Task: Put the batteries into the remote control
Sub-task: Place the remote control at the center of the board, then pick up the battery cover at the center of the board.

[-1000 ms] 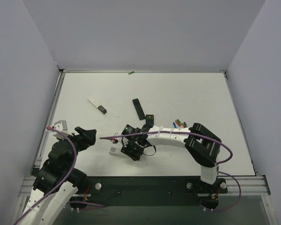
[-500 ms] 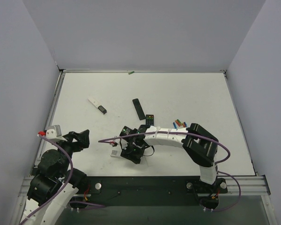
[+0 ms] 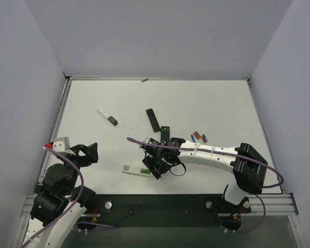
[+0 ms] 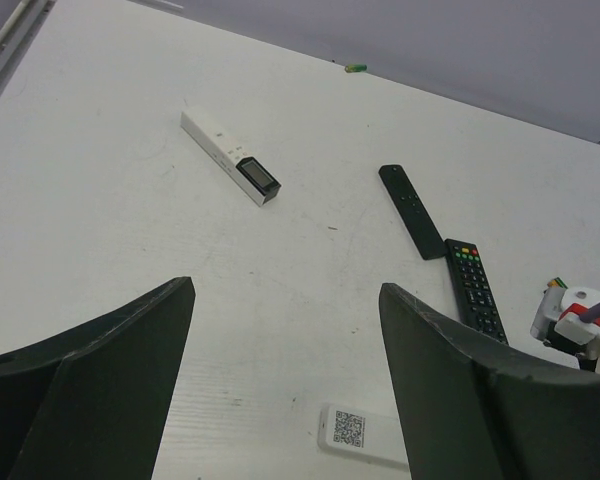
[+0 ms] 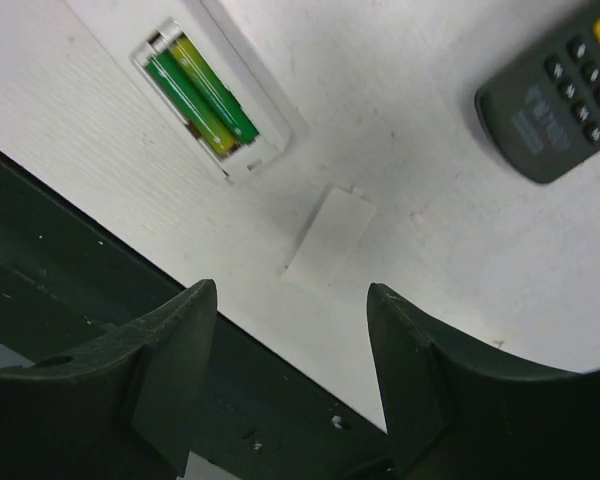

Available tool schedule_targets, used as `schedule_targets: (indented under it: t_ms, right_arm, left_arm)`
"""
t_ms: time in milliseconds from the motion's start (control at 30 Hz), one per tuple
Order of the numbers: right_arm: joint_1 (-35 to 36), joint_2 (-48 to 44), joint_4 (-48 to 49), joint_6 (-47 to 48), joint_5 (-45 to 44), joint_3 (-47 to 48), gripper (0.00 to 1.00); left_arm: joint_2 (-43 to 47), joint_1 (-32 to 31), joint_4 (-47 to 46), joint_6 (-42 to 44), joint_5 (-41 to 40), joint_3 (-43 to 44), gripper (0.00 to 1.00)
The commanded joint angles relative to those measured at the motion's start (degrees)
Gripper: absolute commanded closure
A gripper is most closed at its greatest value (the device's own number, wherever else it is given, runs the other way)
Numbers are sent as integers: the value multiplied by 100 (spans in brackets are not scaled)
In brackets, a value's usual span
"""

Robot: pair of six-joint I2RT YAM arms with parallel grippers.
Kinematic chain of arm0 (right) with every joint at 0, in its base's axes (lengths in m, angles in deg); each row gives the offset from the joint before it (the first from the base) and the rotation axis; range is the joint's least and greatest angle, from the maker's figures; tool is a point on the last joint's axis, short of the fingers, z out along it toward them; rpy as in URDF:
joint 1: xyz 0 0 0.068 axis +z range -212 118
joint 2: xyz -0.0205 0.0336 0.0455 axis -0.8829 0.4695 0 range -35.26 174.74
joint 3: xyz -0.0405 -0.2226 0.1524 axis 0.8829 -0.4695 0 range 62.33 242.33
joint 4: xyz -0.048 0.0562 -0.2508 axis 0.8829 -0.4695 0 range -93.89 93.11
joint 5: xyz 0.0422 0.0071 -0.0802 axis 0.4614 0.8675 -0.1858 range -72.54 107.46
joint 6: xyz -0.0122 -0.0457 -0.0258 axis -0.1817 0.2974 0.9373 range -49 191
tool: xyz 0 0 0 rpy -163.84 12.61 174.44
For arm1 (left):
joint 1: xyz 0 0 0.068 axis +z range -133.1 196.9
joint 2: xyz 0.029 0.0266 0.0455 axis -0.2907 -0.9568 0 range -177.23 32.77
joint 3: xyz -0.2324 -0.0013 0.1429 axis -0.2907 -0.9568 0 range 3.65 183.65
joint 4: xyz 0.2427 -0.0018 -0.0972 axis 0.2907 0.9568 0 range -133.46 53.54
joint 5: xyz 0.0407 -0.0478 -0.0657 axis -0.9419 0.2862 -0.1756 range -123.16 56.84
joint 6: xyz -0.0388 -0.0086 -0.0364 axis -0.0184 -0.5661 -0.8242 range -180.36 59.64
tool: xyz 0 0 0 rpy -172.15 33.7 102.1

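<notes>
White remote control (image 3: 129,169) lay back-up at near edge of table (image 3: 222,103), long axis left-right, green batteries (image 5: 195,95) seated inside; right gripper (image 5: 285,300), jaws parted, empty, hovered just beside its right end, nearer; left gripper (image 4: 285,295) wide, empty, well apart.

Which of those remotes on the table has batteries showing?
The white remote beside the right tool: its back is open, with two green batteries in the bay.
</notes>
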Motion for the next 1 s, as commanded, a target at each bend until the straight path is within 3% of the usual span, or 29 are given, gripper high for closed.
schedule_targets:
  t_ms: [0, 233, 967]
  right_arm:
    - [7, -18, -302, -1112, -194, -380, 43]
    - [-64, 333, -144, -1280, -141, -459, 43]
    - [-169, 826, 173, -1228, -212, -670, 68]
  left_arm:
    - [-146, 90, -248, 162, 92, 173, 15]
    - [-120, 152, -239, 163, 110, 173, 15]
    - [-261, 195, -221, -83, 391, 129, 15]
